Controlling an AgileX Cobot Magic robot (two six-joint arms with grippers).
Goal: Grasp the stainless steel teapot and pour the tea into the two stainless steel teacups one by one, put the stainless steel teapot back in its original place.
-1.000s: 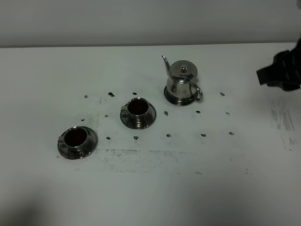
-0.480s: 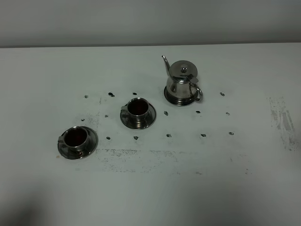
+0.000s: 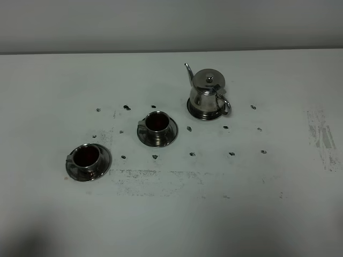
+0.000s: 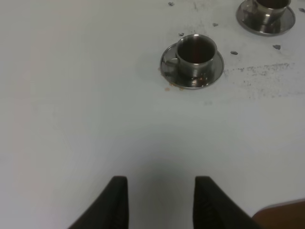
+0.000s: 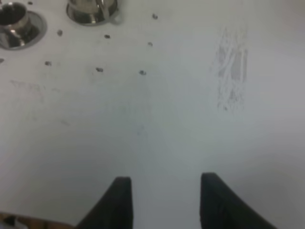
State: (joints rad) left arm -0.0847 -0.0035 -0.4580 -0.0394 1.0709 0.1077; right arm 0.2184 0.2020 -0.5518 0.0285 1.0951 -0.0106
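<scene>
Two teacups (image 3: 157,124) holding dark tea (image 3: 86,155), lidded teapot (image 3: 208,95) upright, both pincers (image 4: 159,200) (image 5: 164,200) wide

No text, label, brand, number or sign can be read in any of the views. The stainless steel teapot (image 3: 208,94) shows only plain polished metal, and the two stainless steel teacups (image 3: 157,124) with their saucers are likewise unmarked. The small dark spots (image 3: 192,154) scattered over the middle of the white desk (image 3: 257,203) are shapeless specks, not characters, and the grey scuffed patch (image 3: 322,136) near the desk's right edge forms no letters either.
</scene>
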